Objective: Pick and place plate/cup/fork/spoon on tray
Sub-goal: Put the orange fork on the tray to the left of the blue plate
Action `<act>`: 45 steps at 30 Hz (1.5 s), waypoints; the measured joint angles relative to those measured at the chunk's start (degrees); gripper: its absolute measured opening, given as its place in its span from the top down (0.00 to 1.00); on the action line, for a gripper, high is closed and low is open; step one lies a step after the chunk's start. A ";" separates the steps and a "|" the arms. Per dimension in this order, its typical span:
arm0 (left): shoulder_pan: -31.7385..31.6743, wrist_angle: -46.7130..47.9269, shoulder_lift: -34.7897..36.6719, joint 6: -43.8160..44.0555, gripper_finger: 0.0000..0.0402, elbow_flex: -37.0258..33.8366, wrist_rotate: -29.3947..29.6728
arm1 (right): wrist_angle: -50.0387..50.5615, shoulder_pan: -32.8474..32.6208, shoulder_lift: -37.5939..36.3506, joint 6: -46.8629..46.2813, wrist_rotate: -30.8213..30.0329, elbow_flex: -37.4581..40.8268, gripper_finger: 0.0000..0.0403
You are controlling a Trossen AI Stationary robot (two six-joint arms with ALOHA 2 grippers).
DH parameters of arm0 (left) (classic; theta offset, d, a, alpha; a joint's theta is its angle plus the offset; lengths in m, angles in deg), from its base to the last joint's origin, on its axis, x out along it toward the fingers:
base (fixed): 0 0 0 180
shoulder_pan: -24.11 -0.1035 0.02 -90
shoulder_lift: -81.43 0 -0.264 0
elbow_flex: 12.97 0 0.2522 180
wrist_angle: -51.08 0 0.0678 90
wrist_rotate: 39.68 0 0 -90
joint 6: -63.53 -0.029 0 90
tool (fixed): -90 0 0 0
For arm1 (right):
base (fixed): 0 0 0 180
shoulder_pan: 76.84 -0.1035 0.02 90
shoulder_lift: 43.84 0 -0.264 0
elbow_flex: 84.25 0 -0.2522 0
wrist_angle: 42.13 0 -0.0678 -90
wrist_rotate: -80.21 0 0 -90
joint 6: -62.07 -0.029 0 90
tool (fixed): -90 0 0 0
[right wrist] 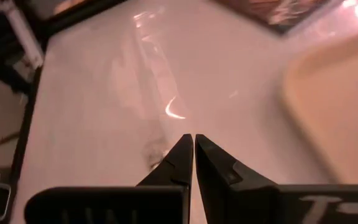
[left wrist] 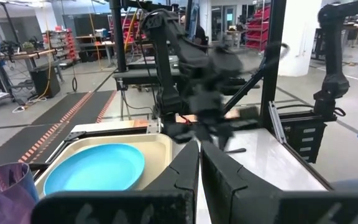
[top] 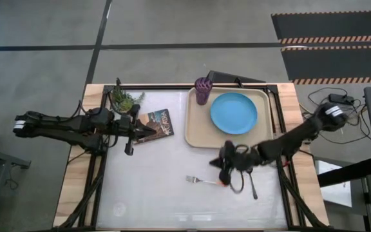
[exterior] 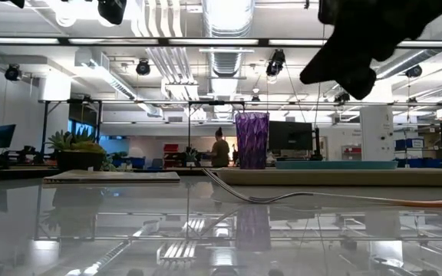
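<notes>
The light-blue plate [top: 234,113] lies in the beige tray [top: 195,132] at the table's far right. The purple cup [top: 203,90] stands upright at the tray's far left corner. The fork [top: 201,180] lies flat on the table near the tray's near edge, its orange handle tip [top: 221,183] pointing right; it also shows in the low view [exterior: 282,198]. The dark spoon [top: 252,187] lies on the table right of the fork. My right gripper [top: 224,161] hovers shut and empty above the fork's handle end. My left gripper [top: 129,143] is shut and empty at the table's left.
A small picture book [top: 157,122] lies left of the tray, beside my left gripper. A green potted plant [top: 125,99] stands at the far left. There is bare table left of the fork and along the near edge. A person stands in the room far behind the table [exterior: 221,147].
</notes>
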 joint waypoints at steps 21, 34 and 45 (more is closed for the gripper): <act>0.02 -0.01 -0.14 0.13 1.00 0.33 -0.04 | 12.21 -8.43 27.83 4.07 -2.90 -20.98 0.98; 0.02 0.00 -0.25 0.09 1.00 0.42 -0.04 | 13.48 -8.16 29.58 1.33 -3.43 -18.73 0.68; 0.02 -2.50 -0.32 -0.46 1.00 0.44 -0.05 | 12.83 -8.16 33.25 -3.61 -3.08 -17.90 0.72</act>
